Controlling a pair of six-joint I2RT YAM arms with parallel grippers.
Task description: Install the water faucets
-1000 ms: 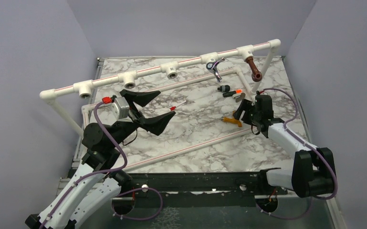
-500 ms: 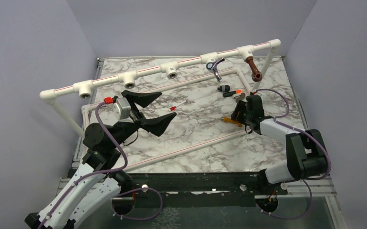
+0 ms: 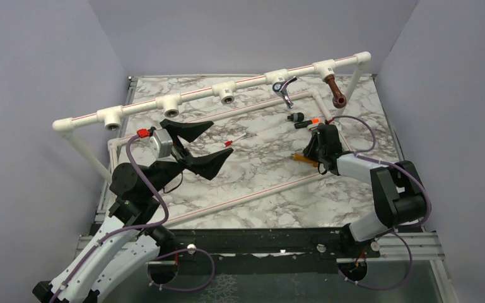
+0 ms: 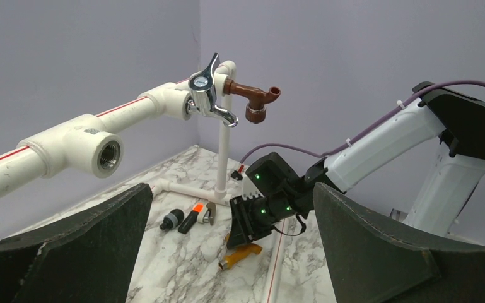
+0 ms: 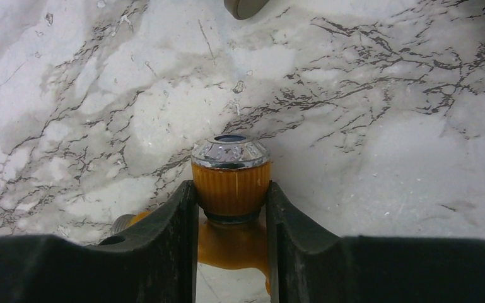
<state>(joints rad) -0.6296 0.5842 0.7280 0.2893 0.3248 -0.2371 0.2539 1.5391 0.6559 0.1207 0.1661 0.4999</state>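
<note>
Faucets sit in four spots. One yellow faucet (image 5: 230, 183) lies on the marble surface (image 3: 258, 183) toward the right side, its ribbed knob and silvery cap facing the right wrist camera; the right pincer (image 3: 316, 149) is lowered over it, and its two black fingers (image 5: 164, 240) press against opposite sides of the knob, so this pincer is narrow and grips the yellow faucet; the faucet's body rests on the surface below the fingers.

At the back, a chrome faucet (image 3: 284, 90) with a lever handle is seated in a tee fitting on the raised white pipe (image 3: 195, 93), spout pointing down; a brown faucet (image 3: 335, 90) hangs from the next fitting to the right, near the pipe's corner; a black faucet (image 3: 307, 123) with an orange tip lies on the surface just behind the right pincer, apart from it.

Further left along the pipe, three tee fittings (image 3: 227, 95) show open threaded mouths facing the front.

Over the left middle of the surface the left pincer (image 3: 221, 137) hovers with its fingers spread wide, gripping nothing, aimed toward the right end of the pipe; a thin white stick (image 3: 238, 138) with a red tip lies on the surface near its fingertips.
</note>
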